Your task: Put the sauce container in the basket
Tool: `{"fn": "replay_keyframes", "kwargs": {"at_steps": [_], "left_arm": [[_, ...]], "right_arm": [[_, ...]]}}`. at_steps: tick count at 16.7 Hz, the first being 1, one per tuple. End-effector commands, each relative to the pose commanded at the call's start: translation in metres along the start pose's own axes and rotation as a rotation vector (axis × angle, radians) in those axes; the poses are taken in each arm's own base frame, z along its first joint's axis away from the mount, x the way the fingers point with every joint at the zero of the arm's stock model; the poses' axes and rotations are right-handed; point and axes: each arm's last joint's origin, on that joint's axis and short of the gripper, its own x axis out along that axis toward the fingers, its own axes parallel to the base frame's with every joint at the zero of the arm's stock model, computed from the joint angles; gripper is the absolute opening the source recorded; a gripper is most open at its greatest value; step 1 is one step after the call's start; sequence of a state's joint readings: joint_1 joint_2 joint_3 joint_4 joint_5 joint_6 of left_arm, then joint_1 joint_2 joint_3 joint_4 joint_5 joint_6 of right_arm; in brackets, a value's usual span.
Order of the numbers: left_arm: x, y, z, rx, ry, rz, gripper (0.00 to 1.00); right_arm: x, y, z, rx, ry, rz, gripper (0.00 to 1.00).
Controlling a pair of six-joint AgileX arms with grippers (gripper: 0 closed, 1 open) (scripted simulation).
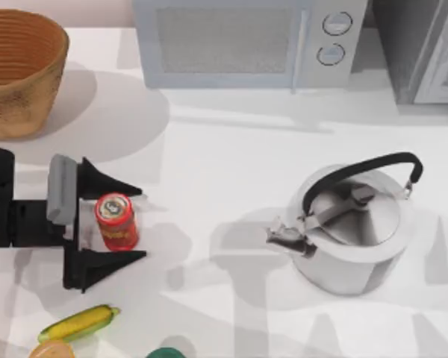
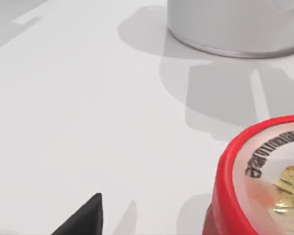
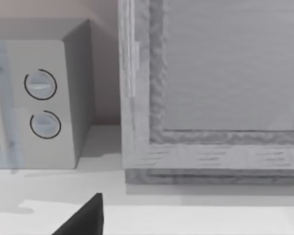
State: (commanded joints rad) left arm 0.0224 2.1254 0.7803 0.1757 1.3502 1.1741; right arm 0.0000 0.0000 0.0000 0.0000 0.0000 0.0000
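Observation:
The sauce container (image 1: pixel 116 221), a small red can with a printed round top, stands upright on the white table at the left. My left gripper (image 1: pixel 138 224) is open, with one black finger on each side of the can and gaps between fingers and can. In the left wrist view the can's red lid (image 2: pixel 264 181) is close up, and one black fingertip (image 2: pixel 85 219) shows beside it. The wicker basket (image 1: pixel 19 82) sits at the far left corner, behind the left arm. One black fingertip (image 3: pixel 85 220) of my right gripper shows in the right wrist view.
A steel kettle (image 1: pixel 355 227) with a black handle stands right of centre. A microwave (image 1: pixel 243 41) and a grey cabinet (image 1: pixel 425 48) line the back edge. A corn cob (image 1: pixel 78 323), an orange object (image 1: pixel 52 349) and a green object (image 1: pixel 164 352) lie near the front left.

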Motion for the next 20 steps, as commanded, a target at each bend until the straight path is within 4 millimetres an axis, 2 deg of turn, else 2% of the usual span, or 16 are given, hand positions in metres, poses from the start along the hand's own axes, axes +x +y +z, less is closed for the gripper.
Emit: {"fn": "replay_keyframes", "kwargs": {"at_steps": [5, 18, 20], "left_arm": [[0.0004, -0.0001, 0.0004, 0.000, 0.000, 0.000, 1.00], [0.0004, -0.0001, 0.0004, 0.000, 0.000, 0.000, 0.02], [0.0004, -0.0001, 0.0004, 0.000, 0.000, 0.000, 0.00]], "right_arm": [[0.0000, 0.0000, 0.0000, 0.000, 0.000, 0.000, 1.00], [0.0000, 0.0000, 0.0000, 0.000, 0.000, 0.000, 1.00], [0.0000, 0.0000, 0.0000, 0.000, 0.000, 0.000, 1.00]]}}
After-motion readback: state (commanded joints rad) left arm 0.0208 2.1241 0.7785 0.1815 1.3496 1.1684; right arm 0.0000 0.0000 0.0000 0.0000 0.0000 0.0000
